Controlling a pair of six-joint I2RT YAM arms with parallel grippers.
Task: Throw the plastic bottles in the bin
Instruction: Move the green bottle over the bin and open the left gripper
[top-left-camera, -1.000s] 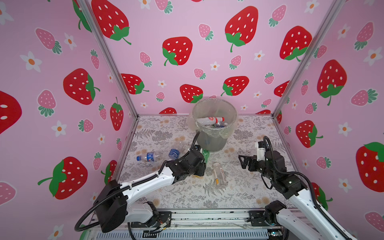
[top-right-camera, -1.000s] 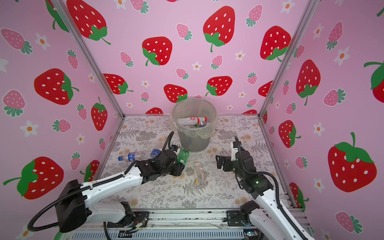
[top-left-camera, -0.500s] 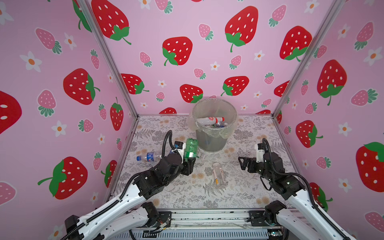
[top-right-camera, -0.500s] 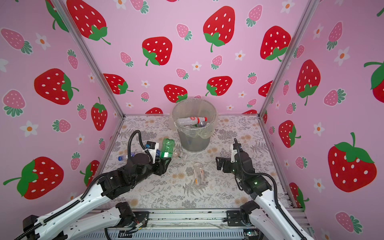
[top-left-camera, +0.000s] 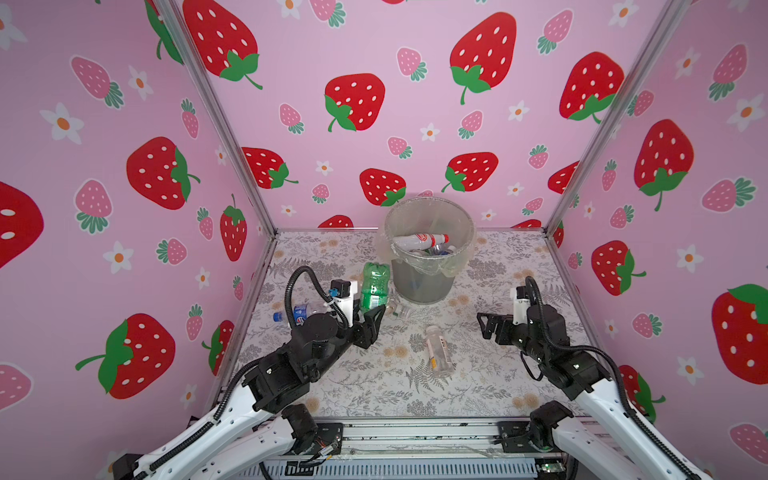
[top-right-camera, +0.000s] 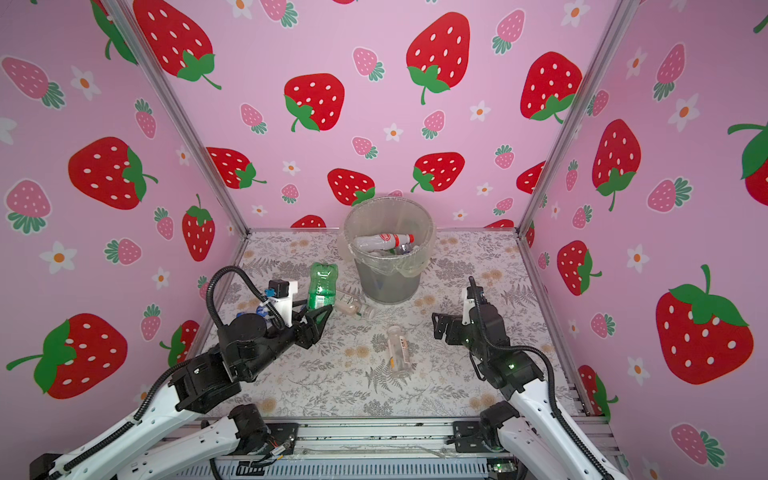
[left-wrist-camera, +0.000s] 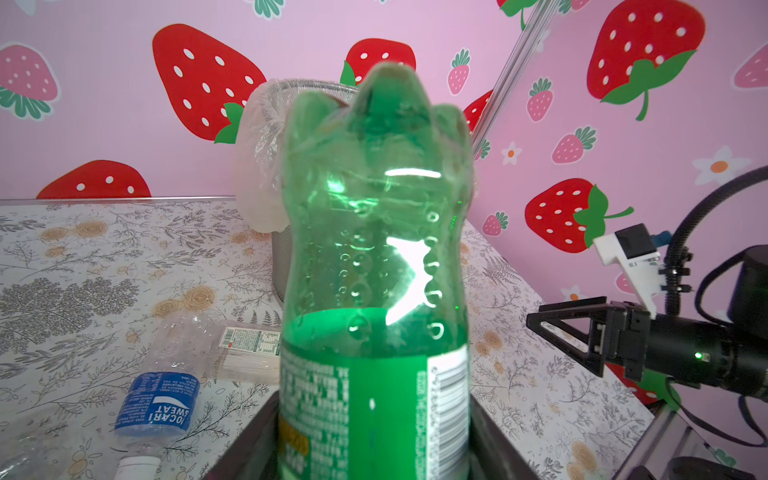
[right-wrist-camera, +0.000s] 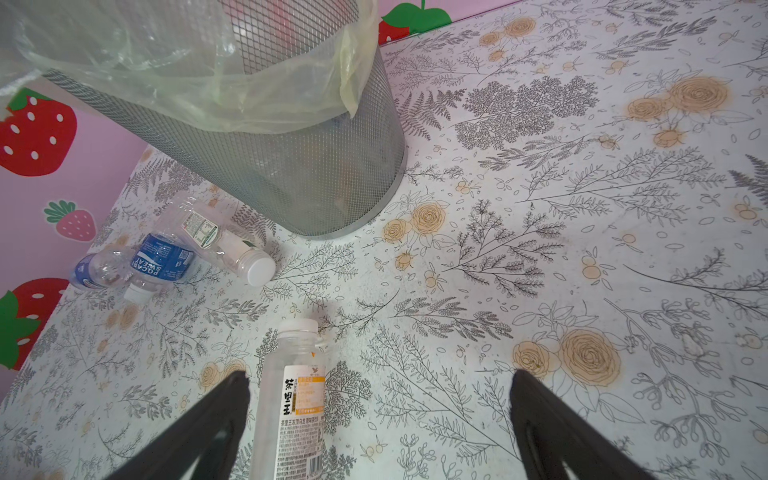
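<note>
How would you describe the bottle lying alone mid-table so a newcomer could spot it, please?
Start at the mesh bin and come forward across the table. A clear bottle lies there alone on its side. Only it has an orange-and-white label with black characters.

A: Supporting surface?
B: Floral-patterned desk (top-left-camera: 490, 374).
A: Items resting on it?
B: Bin (top-left-camera: 419, 282), upright, rear centre. Clear bottle (top-right-camera: 353, 305) lying just beside its base. Blue-labelled bottle (right-wrist-camera: 160, 259) next to that. Yellow-labelled bottle (top-left-camera: 438, 353) lying mid-desk.

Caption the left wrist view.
Left hand grips the green bottle before the bin; a blue-labelled bottle lies on the table.
</note>
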